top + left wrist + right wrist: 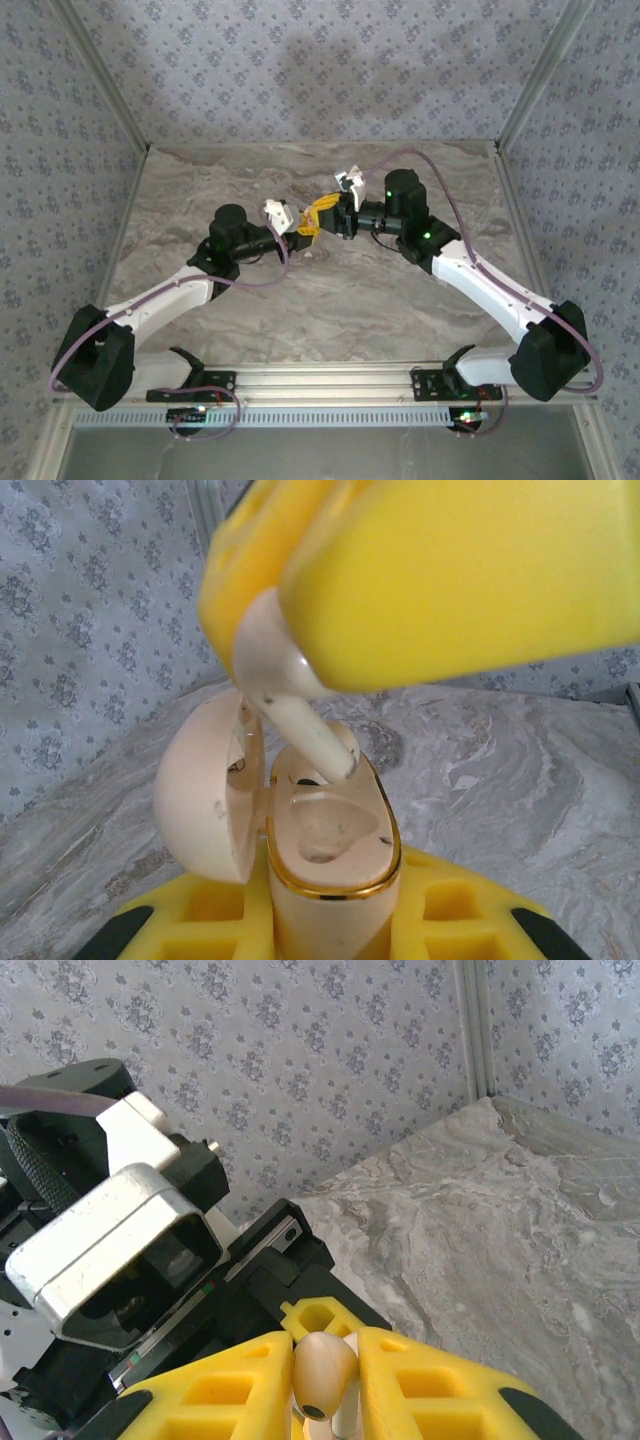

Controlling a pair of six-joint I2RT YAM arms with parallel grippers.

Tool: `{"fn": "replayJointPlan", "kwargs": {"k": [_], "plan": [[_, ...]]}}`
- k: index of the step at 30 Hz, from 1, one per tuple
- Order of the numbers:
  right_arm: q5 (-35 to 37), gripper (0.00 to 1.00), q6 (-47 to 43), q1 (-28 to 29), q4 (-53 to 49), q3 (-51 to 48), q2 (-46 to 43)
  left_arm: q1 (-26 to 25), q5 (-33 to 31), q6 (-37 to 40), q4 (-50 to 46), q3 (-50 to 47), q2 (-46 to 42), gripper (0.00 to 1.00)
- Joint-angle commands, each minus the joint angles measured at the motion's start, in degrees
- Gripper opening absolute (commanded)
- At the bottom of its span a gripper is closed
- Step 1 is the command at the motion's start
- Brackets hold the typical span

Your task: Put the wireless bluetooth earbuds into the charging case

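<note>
The two arms meet over the middle of the marbled desk (pixel 400 310), a little nearer its far edge than its near one. The left fingers (pixel 302 236), yellow and ribbed, are closed on the lower body of the peach charging case (pixel 335 855) and hold it upright, clear of the desk. Its lid (pixel 205 790) is swung open to the left in the left wrist view. The top face of the case has a gold rim, and the near socket in it is empty. The right fingers (pixel 322 211) come in from above and are clamped on the bulb of one pale earbud (pixel 292 705). The earbud's stem slants down toward the far socket, and its tip lies at the rim of that socket. Whether the tip touches the case cannot be told. In the right wrist view the earbud sits pinched between the two yellow pads, and the white housing of the left wrist camera (pixel 110 1245) is close behind. Blue floral wallpaper (pixel 330 60) stands past the far edge.
</note>
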Motion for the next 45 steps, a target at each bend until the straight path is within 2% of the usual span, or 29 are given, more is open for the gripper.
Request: {"fn": "replayJointPlan", "kwargs": {"k": [1, 15, 26, 32, 38, 45], "plan": [[0.1, 0.24, 0.6, 0.8, 3.1, -0.4, 0.4, -0.3, -0.5, -1.8, 4.5, 0.1, -1.5, 0.17], [3.0, 0.24, 1.1, 1.7, 6.9, -2.1, 0.9, -0.3, -1.1, -7.4, 8.4, 0.5, -1.6, 0.17], [3.3, 0.24, 1.9, 1.8, 9.4, -1.4, 1.2, -0.3, -2.6, -8.1, 7.8, 0.5, -1.6, 0.17], [4.3, 0.24, 1.7, 1.1, 0.3, -0.9, -2.2, -0.1, -9.4, -5.6, 2.4, -0.4, -1.8, 0.17], [6.7, 0.23, 3.2, -0.9, -15.6, -1.5, -4.3, 0.7, -14.7, -5.6, -0.6, -2.3, -2.2, 0.17], [10.5, 0.23, 11.2, -2.9, -24.6, -8.4, -4.6, 0.9, -17.5, -4.5, -4.4, -3.6, -3.8, 0.17]]}}
